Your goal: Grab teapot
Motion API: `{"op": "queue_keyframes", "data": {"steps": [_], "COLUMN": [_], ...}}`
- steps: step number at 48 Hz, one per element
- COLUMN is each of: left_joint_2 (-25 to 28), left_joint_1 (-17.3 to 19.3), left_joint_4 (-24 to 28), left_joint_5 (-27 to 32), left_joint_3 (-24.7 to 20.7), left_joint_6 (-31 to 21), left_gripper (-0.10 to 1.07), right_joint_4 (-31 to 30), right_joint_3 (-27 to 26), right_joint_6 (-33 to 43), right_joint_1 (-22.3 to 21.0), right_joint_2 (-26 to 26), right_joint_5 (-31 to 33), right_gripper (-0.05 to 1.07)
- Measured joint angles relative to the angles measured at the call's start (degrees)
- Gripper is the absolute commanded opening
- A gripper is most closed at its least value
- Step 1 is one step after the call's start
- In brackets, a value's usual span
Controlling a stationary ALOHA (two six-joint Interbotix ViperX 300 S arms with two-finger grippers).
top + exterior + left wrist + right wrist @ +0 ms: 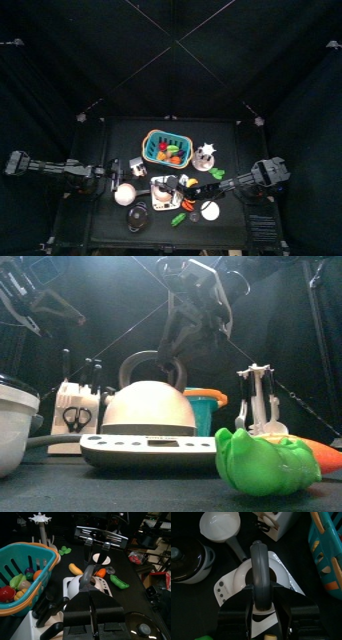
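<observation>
While upright, teapot (147, 406) handle (259, 572) arching lengthwise.

My left arm (54, 169) and right arm (254, 179) reach over the tabletop (120, 135). A teal basket (166, 148) sits just behind the teapot (166, 191).

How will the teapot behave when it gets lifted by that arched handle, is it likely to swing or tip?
The teapot looks rigid, with a smooth, glossy body, so probably slippery anywhere but its handle. Held by that high arch, the squat body would likely hang below and swing a little. It sits on a toy cooktop, so a sideways push might slide it off.
</observation>
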Motion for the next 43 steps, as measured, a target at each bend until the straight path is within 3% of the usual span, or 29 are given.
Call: {"op": "queue_keyframes", "data": {"steps": [43], "left_joint_2": [0.0], "left_joint_1": [0.1], "left_joint_4": [0.0], "left_joint_5": [0.0], "left_joint_3": [0.0], "left_joint_6": [0.0], "left_gripper": [0.02], "right_joint_4": [-1.4], "right_joint_3": [0.0], "right_joint_6": [0.0], "right_joint_1": [0.1], "right_joint_2": [-2.5], "right_joint_5": [0.2], "right_gripper": [0.62]}}
